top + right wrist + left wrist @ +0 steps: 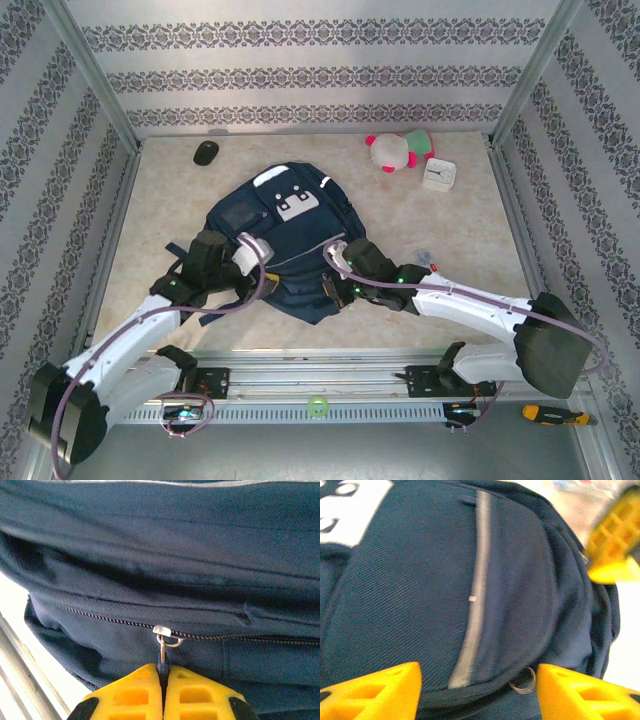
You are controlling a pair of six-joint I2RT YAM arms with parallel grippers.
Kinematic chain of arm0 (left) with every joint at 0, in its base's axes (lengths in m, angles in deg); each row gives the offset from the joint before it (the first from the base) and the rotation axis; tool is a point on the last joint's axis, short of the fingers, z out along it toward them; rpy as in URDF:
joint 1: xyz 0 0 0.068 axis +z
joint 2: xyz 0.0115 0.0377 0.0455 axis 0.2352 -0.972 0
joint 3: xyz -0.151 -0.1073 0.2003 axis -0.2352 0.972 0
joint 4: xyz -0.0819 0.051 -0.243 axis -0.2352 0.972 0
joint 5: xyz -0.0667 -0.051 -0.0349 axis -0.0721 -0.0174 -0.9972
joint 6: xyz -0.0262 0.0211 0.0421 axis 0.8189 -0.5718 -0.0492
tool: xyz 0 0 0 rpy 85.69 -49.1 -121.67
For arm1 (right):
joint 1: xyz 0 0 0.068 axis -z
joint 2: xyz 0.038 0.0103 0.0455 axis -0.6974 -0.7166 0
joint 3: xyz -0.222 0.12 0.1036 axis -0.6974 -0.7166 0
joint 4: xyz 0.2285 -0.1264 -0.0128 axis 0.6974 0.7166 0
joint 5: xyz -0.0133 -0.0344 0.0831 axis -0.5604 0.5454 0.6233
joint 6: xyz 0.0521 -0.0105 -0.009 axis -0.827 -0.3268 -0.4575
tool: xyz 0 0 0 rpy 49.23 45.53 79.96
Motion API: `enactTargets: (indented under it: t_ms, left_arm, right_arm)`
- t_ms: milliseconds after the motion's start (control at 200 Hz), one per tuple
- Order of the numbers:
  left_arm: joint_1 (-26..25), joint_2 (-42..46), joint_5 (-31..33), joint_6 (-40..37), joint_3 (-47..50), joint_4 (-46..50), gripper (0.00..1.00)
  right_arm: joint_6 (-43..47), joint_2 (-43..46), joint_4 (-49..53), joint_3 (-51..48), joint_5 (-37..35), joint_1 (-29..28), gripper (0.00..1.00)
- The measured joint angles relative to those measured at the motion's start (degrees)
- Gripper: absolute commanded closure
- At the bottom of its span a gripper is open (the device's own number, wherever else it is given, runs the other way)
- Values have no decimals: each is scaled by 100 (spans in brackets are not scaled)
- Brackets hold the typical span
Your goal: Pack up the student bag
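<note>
Bag point(290, 235) lies flat mid-table, a gripper at each near corner.
Left gripper point(479, 680) stands wide over the bag's left side, with nothing held; below it are dark fabric and a grey stripe point(475, 605), and a small metal ring point(523, 685) sits just beside one finger. Right gripper point(162, 672) is pinched narrow on the zip pull point(162, 657), which hangs from the slider point(160, 630) on the bag's near right side. Far right on the table are a plush toy point(398, 150) and a white clock point(438, 175), near each other. A black mouse point(206, 152) lies far left, apart from the bag.
</note>
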Motion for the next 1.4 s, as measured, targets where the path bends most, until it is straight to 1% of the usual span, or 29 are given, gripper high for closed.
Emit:
enactTargets:
  t_ms: [125, 185, 280, 355, 385, 415, 445, 470, 525, 620, 700, 839, 959, 1119, 1244, 1314, 1399]
  left_arm:
    - [4, 520, 951, 2326, 129, 68, 46]
    - [4, 636, 1309, 3261, 149, 190, 46]
    - [4, 608, 1637, 4557, 214, 363, 45]
    - [4, 485, 1786, 5331, 341, 378, 45]
    - [4, 424, 1858, 5624, 413, 378, 50]
    - [4, 374, 1919, 5847, 479, 376, 59]
    - [4, 328, 1982, 6046, 555, 367, 64]
    - [7, 289, 2035, 6251, 627, 352, 66]
    - [15, 223, 2124, 6561, 769, 304, 66]
    - [101, 96, 2232, 6894, 942, 175, 65]
    - [212, -76, 2277, 7018, 964, 35, 66]
    - [466, -437, 2352, 7062, 964, -350, 73]
    - [741, -935, 2339, 7036, 940, -673, 73]
    - [1047, -1808, 2166, 6798, 470, -992, 66]
    - [1185, -2433, 1965, 6616, 24, -1178, 61]
    - [1228, -2610, 1814, 6579, -149, -1204, 58]
    - [1241, -2590, 1641, 6579, -229, -1176, 55]
  right_arm:
    - [-22, -13, -2, 7, -232, -68, 100]
    - [-103, -11, -4, 13, -345, -94, 100]
    - [-219, -13, -2, 35, -402, -94, 100]
    - [-282, -20, -7, 39, -400, -96, 100]
    - [-302, -26, -7, 39, -400, -105, 100]
    - [-306, -33, -9, 39, -402, -122, 100]
    - [-315, -37, -9, 39, -400, -144, 100]
    - [-317, -44, -9, 39, -402, -164, 100]
    - [-323, -63, -9, 46, -415, -219, 100]
    - [-428, -107, -11, 50, -492, -313, 100]
    - [-520, -212, -28, 63, -516, -380, 100]
    - [-608, -466, -33, 190, -586, -612, 100]
    - [-704, -658, -149, 330, -612, -876, 100]
    - [-883, -1014, -350, 538, -627, -1108, 100]
    - [-925, -1309, -435, 750, -619, -1154, 100]
    - [-925, -1386, -448, 811, -616, -1154, 100]
    - [-922, -1390, -450, 859, -614, -1154, 100]
